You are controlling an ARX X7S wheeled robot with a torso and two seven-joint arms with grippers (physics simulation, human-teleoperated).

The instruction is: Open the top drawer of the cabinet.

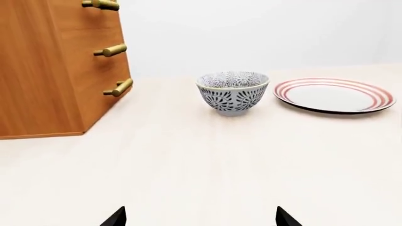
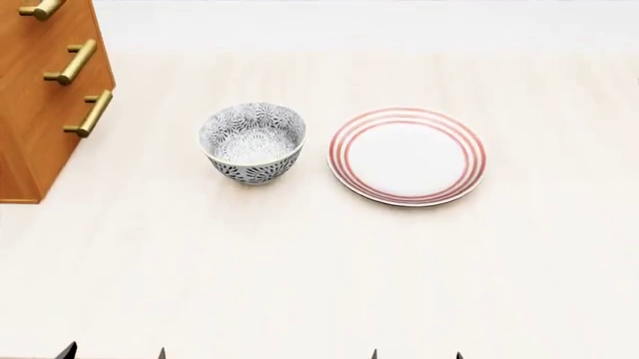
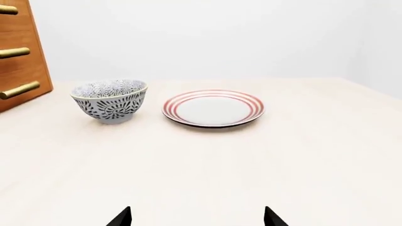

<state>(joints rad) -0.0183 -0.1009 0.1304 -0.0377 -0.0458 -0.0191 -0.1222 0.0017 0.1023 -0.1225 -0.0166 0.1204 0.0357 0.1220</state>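
Cabinet (image 2: 35, 112) drawers closed; bowl (image 2: 253, 143) empty; left hand (image 1: 199, 217), right hand (image 3: 197, 217) spread.

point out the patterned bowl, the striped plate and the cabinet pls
patterned bowl (image 2: 253, 143), head view, inner wall of the bowl.
striped plate (image 2: 406, 155), head view, white centre.
cabinet (image 1: 44, 70), left wrist view, plain side panel.

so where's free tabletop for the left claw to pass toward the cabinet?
Bare tabletop runs from both claws up to the bowl and plate. A clear lane lies between the cabinet and bowl. Bowl and plate sit close together: tight there. Left claw and right claw look open.
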